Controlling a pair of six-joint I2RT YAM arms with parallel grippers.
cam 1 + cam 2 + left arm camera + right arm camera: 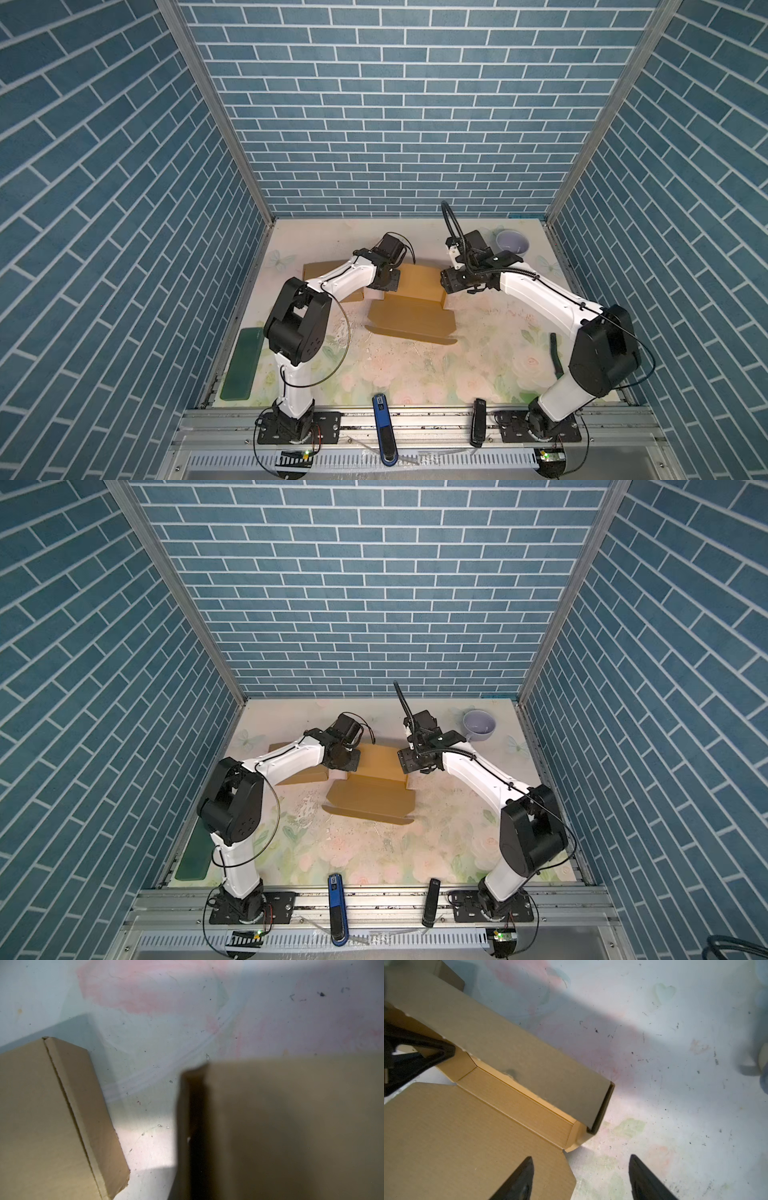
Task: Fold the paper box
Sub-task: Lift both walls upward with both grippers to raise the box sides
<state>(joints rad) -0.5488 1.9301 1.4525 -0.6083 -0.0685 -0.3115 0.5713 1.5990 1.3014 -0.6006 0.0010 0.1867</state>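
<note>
The paper box (417,282) (380,762) is brown cardboard lying mid-table. Its back wall (512,1053) is folded over and its broad lid flap (409,322) (446,1136) lies flat toward the front. My left gripper (392,286) (353,763) is shut on the box's left end. Its black fingers (425,1053) reach in under the folded wall, and the left wrist view shows blurred cardboard (291,1126) close up, another cardboard edge and much of the table top. My right gripper (444,284) (581,1165) stands open at the box's right end. One finger hangs over the flap's corner and the other over bare table, holding nothing.
A second cardboard piece (322,270) (52,1115) lies under the left forearm. A lavender bowl (513,243) sits at the back right and a green pad (243,361) along the left edge. A dark strip (556,353) lies right. A blue tool (384,424) and a black one (478,422) rest on the front rail.
</note>
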